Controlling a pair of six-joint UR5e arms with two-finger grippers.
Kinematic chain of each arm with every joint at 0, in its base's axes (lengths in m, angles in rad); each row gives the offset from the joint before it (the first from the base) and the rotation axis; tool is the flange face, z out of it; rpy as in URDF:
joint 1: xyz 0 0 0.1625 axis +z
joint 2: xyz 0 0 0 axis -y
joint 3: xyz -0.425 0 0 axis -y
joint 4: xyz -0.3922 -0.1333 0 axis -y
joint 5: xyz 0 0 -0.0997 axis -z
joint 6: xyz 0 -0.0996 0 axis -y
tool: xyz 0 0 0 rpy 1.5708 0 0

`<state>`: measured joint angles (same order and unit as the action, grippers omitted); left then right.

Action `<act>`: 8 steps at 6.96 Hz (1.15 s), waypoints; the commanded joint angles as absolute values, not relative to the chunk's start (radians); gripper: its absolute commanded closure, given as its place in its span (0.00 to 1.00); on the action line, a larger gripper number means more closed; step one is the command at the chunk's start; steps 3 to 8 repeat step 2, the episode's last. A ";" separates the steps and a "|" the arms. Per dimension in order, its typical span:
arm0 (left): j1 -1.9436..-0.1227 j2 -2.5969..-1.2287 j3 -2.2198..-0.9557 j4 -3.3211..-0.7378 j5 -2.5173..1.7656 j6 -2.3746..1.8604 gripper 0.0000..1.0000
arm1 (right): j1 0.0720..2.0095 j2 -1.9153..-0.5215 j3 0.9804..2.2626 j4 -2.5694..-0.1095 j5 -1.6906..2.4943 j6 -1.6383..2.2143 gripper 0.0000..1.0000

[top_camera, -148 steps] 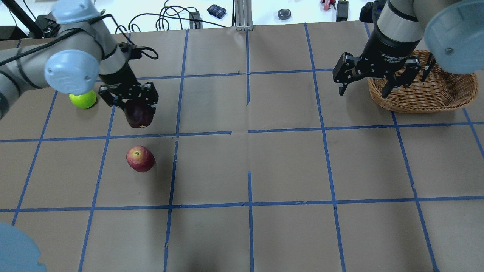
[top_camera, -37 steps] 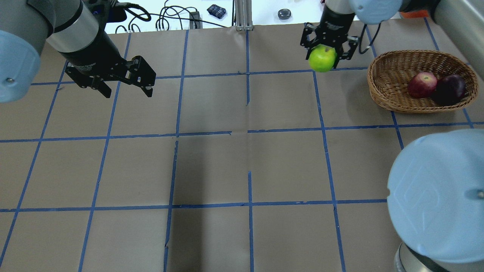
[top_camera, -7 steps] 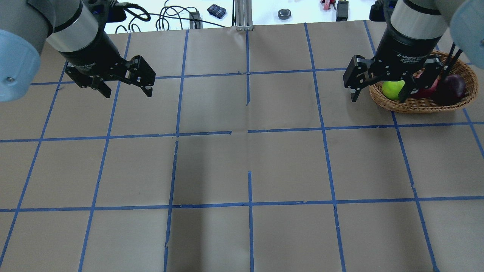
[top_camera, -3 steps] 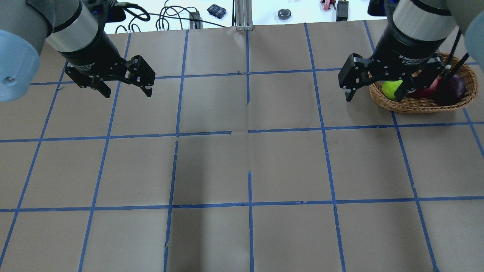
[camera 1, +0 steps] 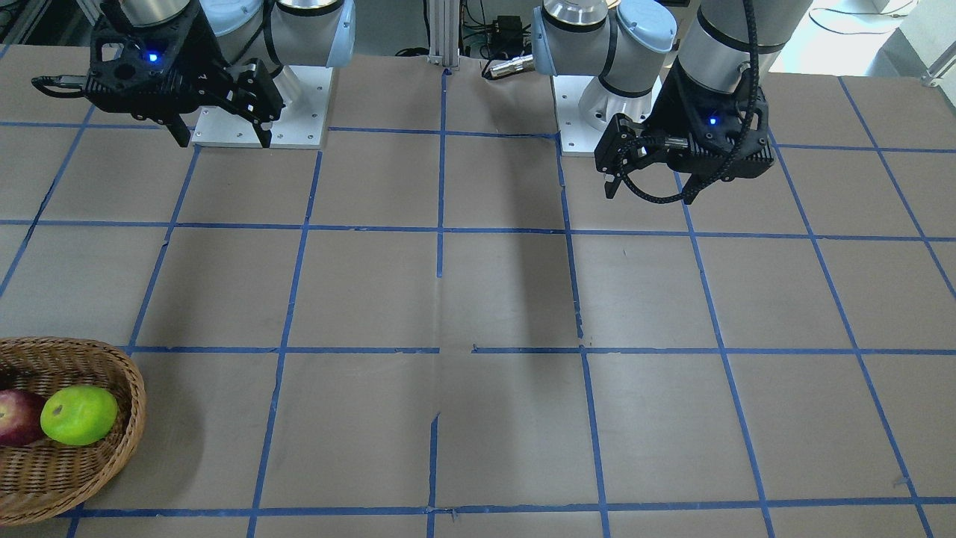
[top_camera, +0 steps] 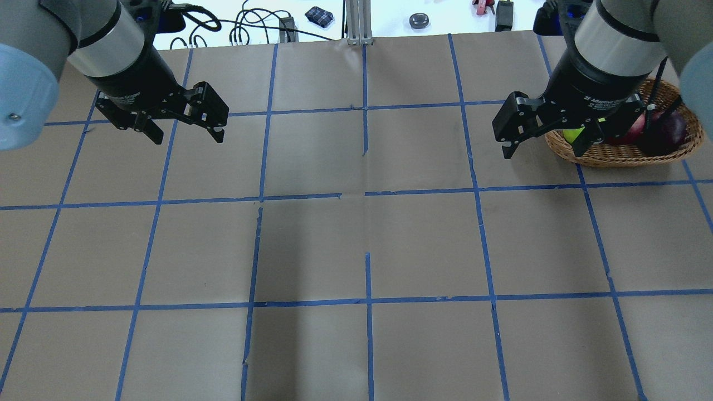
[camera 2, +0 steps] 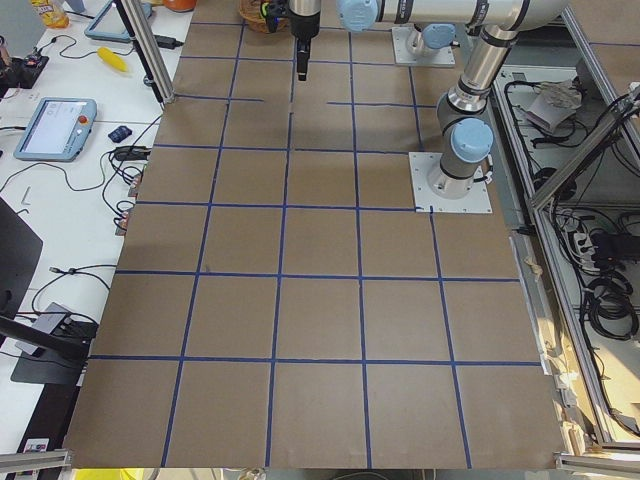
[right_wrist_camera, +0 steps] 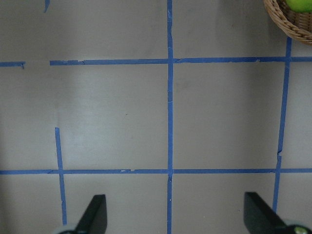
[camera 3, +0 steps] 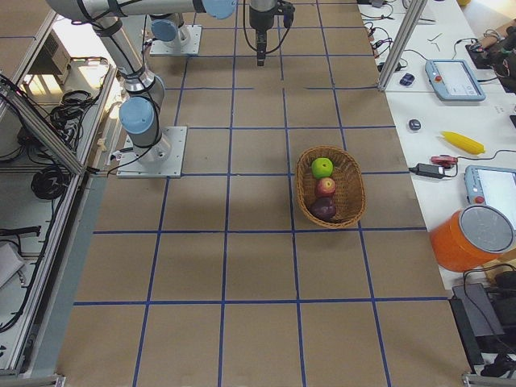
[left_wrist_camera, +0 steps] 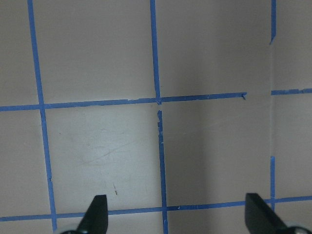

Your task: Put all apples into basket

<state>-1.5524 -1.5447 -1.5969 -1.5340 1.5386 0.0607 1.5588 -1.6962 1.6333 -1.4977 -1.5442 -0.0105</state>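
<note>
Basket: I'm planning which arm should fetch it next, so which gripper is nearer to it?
Right. The right gripper hangs raised over the table on the basket's half, clear of its rim. The left gripper hangs over the opposite half.

You are looking at a counter (top_camera: pixel 423 245) covered in brown paper and marked into large squares by a grid of blue tape (top_camera: pixel 367 303). A soft shadow band (top_camera: pixel 289 250) runs down its middle. Along your edge stands a white bench (camera 3: pixel 451 113) that carries tangled black cables (top_camera: pixel 245 28), a blue-framed touchscreen pendant (camera 3: pixel 451 78), a yellow banana-shaped object (camera 3: pixel 462 143) and an orange bucket with a grey lid (camera 3: pixel 455 246). A silver aluminium post (top_camera: pixel 356 22) rises at the counter's far edge. On the opposite side, a grey aluminium frame (camera 2: pixel 560 180) encloses loose cables on the floor (camera 2: pixel 605 285).
</note>
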 commanded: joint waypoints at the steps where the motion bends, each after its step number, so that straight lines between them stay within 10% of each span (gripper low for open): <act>1: -1.552 -1.545 -1.597 -1.534 1.539 0.060 0.00 | 1.559 -1.698 1.637 -1.499 -1.540 -0.009 0.00; 8: -1.554 -1.545 -1.597 -1.534 1.539 0.060 0.00 | 1.560 -1.698 1.637 -1.499 -1.539 -0.011 0.00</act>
